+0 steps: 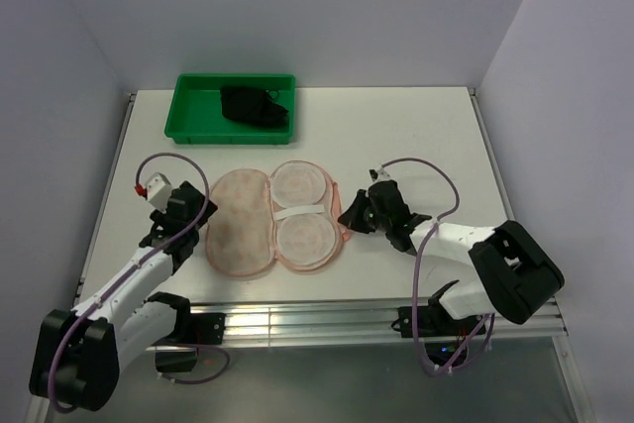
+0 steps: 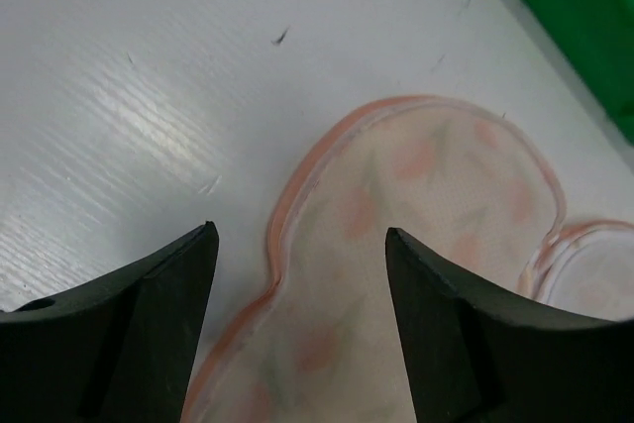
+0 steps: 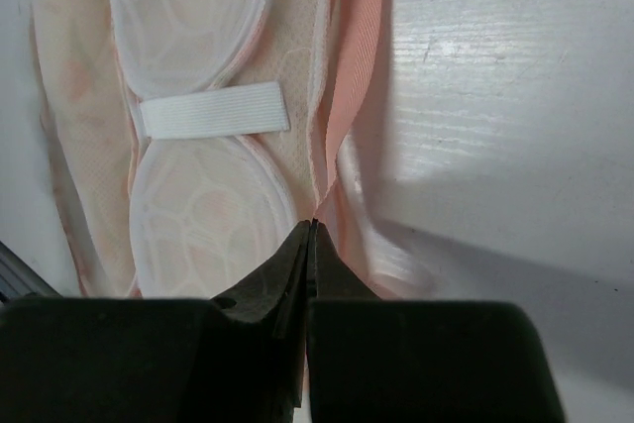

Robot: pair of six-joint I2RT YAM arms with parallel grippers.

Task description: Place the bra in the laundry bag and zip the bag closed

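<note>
1 laundry bag [image 1: 236, 225] lies unzipped mid-tabletop [image 1: 416, 136]; 1 bra [image 1: 256, 106] sits bunched in 1 green tray [image 1: 183, 121] at far left.
Bag's 2 halves lie side by side, long axis near-to-far w/ a slight tilt. Its L half shows the print; its R half carries 2 white mesh domes [image 1: 297, 185] bridged by 1 white elastic band [image 1: 297, 211]. Bra's long axis runs approx left-right along the tray, well apart from the bag. 2 arms: L hand [image 1: 195, 211] is at bag's L edge, R hand [image 1: 347, 215] at its R edge. Only top cam shows the bra, but it can't resolve the fingers. L wrist cam: fingers spread apart, bag's pink rim seen in the gap. R wrist cam: fingers pressed together, pinching bag's pink edging.
</note>
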